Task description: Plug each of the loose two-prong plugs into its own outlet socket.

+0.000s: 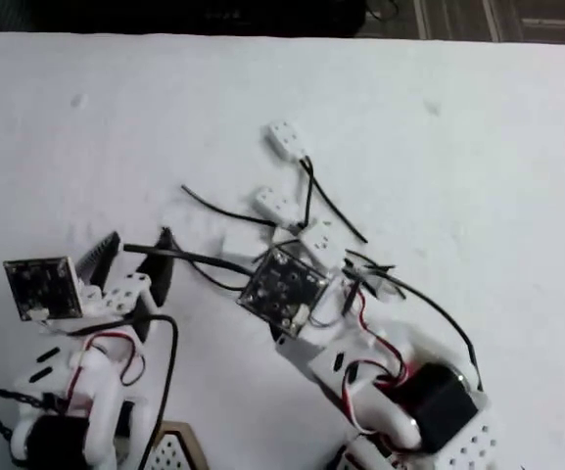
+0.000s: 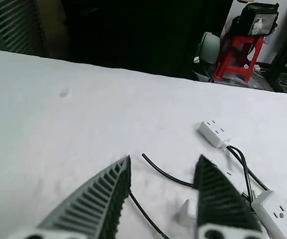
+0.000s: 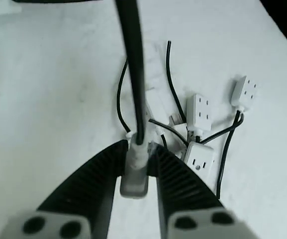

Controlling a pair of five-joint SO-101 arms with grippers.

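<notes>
- Over the table (image 1: 86, 147), high view: three outlets lie bunched near the centre. The far outlet (image 1: 284, 139) is at 12 o'clock of the bunch. The middle outlet (image 1: 274, 206) is toward 6 o'clock from it, and the near outlet (image 1: 319, 235) is at 4 o'clock of the middle one. Their sockets face up, which I judge leaves them open to an approach from above.
- Same view: the right arm (image 1: 282, 284) enters from 5 o'clock, its wrist over the near side of the bunch. The left gripper (image 1: 133, 253) sits at 9 o'clock of the bunch, apart from every outlet. A black cord (image 1: 189, 257) runs between the two.
- Left wrist view: the left gripper is released, fingers spread wide with nothing between them. The far outlet lies beyond the fingertips. A small white piece (image 2: 188, 213) lies beside one finger; it may be a second plug, but this cannot be confirmed. Judgement: this arm is standing ready, not engaged.
- Right wrist view: the right gripper (image 3: 137, 174) is clenched on the plug (image 3: 134, 184) by its body, with the cord leading away past the fingertips. The near outlet lies just beside the fingers. The prongs are hidden. Judgement: gripping the body leaves the prongs free for insertion, but their alignment with a socket cannot be verified.
</notes>
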